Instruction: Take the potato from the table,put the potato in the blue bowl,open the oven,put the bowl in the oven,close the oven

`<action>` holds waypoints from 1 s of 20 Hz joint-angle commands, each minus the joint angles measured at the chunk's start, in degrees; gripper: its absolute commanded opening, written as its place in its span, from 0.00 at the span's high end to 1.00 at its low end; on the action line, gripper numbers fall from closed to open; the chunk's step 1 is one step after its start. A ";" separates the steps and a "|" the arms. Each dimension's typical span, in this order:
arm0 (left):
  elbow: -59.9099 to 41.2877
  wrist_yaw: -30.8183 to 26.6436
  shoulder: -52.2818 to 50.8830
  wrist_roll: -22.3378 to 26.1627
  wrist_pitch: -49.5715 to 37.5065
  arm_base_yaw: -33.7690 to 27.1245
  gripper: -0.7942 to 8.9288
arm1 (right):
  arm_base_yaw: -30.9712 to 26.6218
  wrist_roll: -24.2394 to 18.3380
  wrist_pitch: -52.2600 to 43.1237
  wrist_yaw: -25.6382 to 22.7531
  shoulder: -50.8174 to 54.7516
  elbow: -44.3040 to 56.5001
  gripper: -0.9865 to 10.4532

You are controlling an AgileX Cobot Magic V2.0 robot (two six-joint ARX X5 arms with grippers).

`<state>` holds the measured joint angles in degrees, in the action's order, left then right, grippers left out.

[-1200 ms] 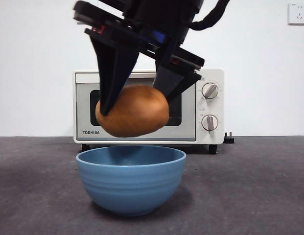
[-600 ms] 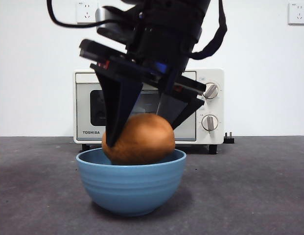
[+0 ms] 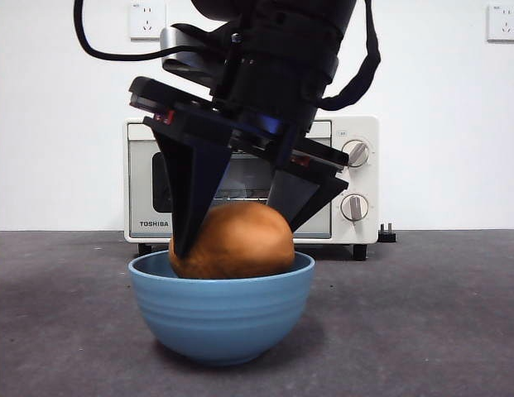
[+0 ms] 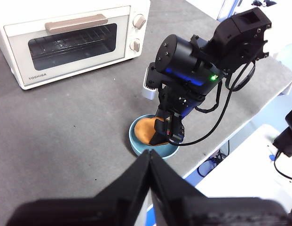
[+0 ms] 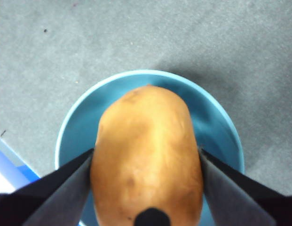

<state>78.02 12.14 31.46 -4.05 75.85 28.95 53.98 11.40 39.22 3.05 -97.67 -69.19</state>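
The right gripper [image 3: 237,227] reaches down from above into the blue bowl [image 3: 221,310], its two black jaws opening on either side of the potato. The potato sits low in the bowl's mouth, its upper half showing above the rim; whether it touches the bowl's floor cannot be told. The bowl stands on the dark grey table [image 3: 422,314], near the front edge. Well behind it, against the white wall, stands the cream oven [image 3: 348,178], door shut, its two knobs on the right. The left gripper [image 4: 149,162] hangs high above the table's near edge, jaws pressed together, holding nothing.
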 commanded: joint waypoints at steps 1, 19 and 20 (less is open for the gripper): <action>0.04 -0.20 0.83 1.53 -0.09 0.15 0.92 | 0.02 0.44 0.09 0.24 -0.66 0.57 0.54; 0.04 -10.62 26.38 15.76 -13.73 0.13 0.92 | 0.37 -0.04 14.82 -6.62 24.30 -12.87 0.73; 0.07 -9.99 29.00 15.87 -17.33 0.11 0.92 | 0.37 0.02 16.85 -9.77 26.82 -12.87 0.78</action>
<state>78.02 2.11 60.40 10.44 59.37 28.95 54.28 11.53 56.16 -6.20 -70.74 -82.17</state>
